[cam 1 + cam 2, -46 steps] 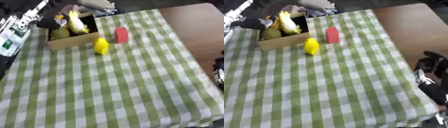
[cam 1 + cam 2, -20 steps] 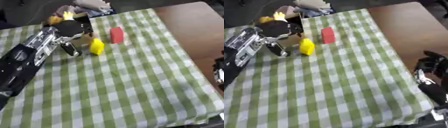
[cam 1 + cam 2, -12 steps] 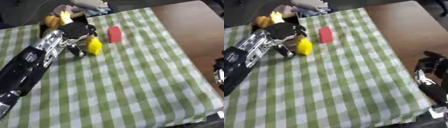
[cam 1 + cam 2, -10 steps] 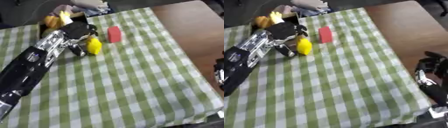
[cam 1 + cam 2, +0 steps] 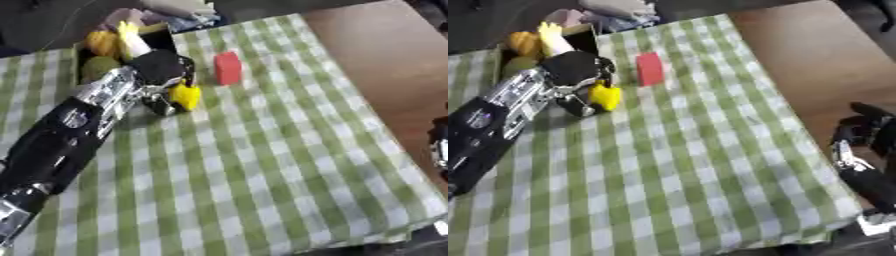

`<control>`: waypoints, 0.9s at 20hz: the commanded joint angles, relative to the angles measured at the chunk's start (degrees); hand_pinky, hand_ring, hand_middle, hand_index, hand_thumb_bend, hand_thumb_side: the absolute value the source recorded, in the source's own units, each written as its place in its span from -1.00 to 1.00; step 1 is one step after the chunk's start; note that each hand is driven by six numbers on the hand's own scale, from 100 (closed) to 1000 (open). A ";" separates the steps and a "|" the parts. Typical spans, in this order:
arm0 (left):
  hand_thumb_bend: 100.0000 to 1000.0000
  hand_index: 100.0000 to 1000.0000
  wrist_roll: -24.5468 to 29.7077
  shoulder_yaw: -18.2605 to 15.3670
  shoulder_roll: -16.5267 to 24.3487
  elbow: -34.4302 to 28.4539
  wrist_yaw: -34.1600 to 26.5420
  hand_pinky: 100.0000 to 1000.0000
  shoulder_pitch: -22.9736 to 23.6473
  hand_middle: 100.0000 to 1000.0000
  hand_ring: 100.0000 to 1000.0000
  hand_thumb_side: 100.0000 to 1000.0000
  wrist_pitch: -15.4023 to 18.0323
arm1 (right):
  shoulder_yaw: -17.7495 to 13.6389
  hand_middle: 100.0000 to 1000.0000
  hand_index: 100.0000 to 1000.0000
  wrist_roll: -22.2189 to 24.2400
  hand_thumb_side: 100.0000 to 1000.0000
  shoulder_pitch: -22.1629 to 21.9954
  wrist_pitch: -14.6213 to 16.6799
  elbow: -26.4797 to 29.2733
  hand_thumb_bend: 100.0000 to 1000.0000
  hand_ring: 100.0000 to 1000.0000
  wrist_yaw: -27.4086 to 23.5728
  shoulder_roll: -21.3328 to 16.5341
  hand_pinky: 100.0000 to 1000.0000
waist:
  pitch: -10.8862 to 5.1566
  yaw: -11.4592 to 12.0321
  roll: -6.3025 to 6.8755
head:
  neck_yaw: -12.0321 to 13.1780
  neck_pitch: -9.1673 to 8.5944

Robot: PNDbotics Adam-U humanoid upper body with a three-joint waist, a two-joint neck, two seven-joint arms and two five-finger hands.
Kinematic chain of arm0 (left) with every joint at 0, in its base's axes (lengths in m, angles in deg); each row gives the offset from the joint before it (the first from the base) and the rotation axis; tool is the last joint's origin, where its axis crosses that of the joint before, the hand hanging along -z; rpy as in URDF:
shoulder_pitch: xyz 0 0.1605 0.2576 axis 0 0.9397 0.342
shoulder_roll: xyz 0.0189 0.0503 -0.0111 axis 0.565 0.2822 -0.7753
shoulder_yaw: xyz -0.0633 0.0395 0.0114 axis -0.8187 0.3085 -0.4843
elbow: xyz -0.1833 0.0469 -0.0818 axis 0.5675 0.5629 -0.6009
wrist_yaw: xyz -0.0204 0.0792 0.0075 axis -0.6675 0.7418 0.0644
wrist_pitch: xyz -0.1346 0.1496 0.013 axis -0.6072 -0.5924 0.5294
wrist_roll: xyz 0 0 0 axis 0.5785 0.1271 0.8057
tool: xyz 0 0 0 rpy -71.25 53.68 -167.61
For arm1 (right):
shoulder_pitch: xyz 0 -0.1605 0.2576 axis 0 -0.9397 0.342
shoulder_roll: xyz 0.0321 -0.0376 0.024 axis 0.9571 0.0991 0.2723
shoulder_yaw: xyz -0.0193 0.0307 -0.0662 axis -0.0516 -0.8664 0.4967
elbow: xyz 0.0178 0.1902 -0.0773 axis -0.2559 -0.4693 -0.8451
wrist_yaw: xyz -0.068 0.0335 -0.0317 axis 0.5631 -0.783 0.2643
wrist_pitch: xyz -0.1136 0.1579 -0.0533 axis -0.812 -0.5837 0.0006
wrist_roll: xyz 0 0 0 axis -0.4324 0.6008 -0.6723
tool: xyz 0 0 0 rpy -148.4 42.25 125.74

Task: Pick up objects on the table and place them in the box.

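Note:
A small yellow object [image 5: 186,96] stands on the green checked cloth [image 5: 262,165], just in front of the cardboard box [image 5: 171,34] at the far left. My left hand [image 5: 157,70] has come in from the lower left and is curled round it, dark fingers above and thumb [image 5: 160,106] at its near left. A red block [image 5: 227,67] stands upright a little to the right, apart from the hand. The box holds a banana [image 5: 131,41], an orange fruit [image 5: 101,42] and a green one [image 5: 96,66]. My right hand [image 5: 859,134] hangs idle off the table's right edge, fingers relaxed.
Bare brown tabletop [image 5: 376,55] shows to the right of the cloth. Pale clutter [image 5: 179,10] lies behind the box. My left forearm [image 5: 61,135] lies across the cloth's left part; the middle and near right of the cloth hold nothing.
My left arm came in from the left, reached the yellow object and curled its fingers round it. The red block and my right hand have stayed put.

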 commanded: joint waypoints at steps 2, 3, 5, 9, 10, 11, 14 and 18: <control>-0.80 -0.19 -3.37 -1.05 3.03 -3.88 -1.53 0.56 -0.82 0.50 0.51 -0.93 -1.44 | -0.33 0.19 0.63 0.01 -0.36 0.62 0.10 0.59 -1.00 0.20 -0.22 -0.37 0.13 | -0.24 0.33 0.51 | -0.22 -0.87; -0.80 -0.19 -3.50 -1.24 3.80 -5.27 -2.12 0.56 -0.77 0.50 0.51 -0.93 -1.88 | -0.39 0.19 0.63 0.00 -0.36 0.65 0.10 0.60 -1.00 0.20 -0.18 -0.39 0.13 | -0.27 0.43 0.50 | -0.32 -0.91; -0.82 -0.17 -3.53 -2.50 5.64 -8.19 -3.58 0.55 -0.60 0.50 0.51 -0.94 -3.65 | -0.54 0.19 0.63 -0.09 -0.36 0.60 0.08 0.59 -1.00 0.20 -0.12 -0.45 0.13 | -0.36 0.66 0.51 | -0.59 -0.98; -0.89 -0.14 -3.22 -6.19 8.50 -10.08 -6.47 0.54 -0.17 0.50 0.50 -0.93 -9.60 | -0.57 0.19 0.63 -0.11 -0.35 0.59 0.08 0.56 -1.00 0.20 -0.06 -0.53 0.13 | -0.49 0.88 0.56 | -0.85 -1.12; -0.92 -0.14 -3.23 -7.31 8.81 -9.10 -7.54 0.53 -0.23 0.49 0.50 -0.92 -11.60 | -0.54 0.19 0.63 -0.07 -0.35 0.62 0.10 0.56 -1.00 0.20 -0.07 -0.53 0.13 | -0.52 0.85 0.54 | -0.86 -1.15; -0.96 -0.12 -3.45 -8.31 9.04 -7.79 -8.59 0.52 -0.36 0.48 0.49 -0.92 -13.62 | -0.52 0.19 0.63 -0.04 -0.35 0.61 0.11 0.55 -1.00 0.20 -0.09 -0.55 0.13 | -0.54 0.81 0.51 | -0.88 -1.18; -0.96 -0.08 -5.44 -10.39 9.37 -2.94 -10.91 0.52 -0.78 0.48 0.49 -0.91 -19.04 | -0.50 0.19 0.63 0.01 -0.36 0.53 0.09 0.51 -1.00 0.20 -0.15 -0.57 0.13 | -0.55 0.58 0.45 | -0.83 -1.21; -0.88 0.13 -8.39 -10.92 9.15 2.51 -11.28 0.52 -0.58 0.52 0.51 -0.90 -22.45 | -0.42 0.19 0.63 0.06 -0.36 0.56 0.10 0.49 -1.00 0.20 -0.23 -0.53 0.13 | -0.45 0.25 0.44 | -0.78 -1.21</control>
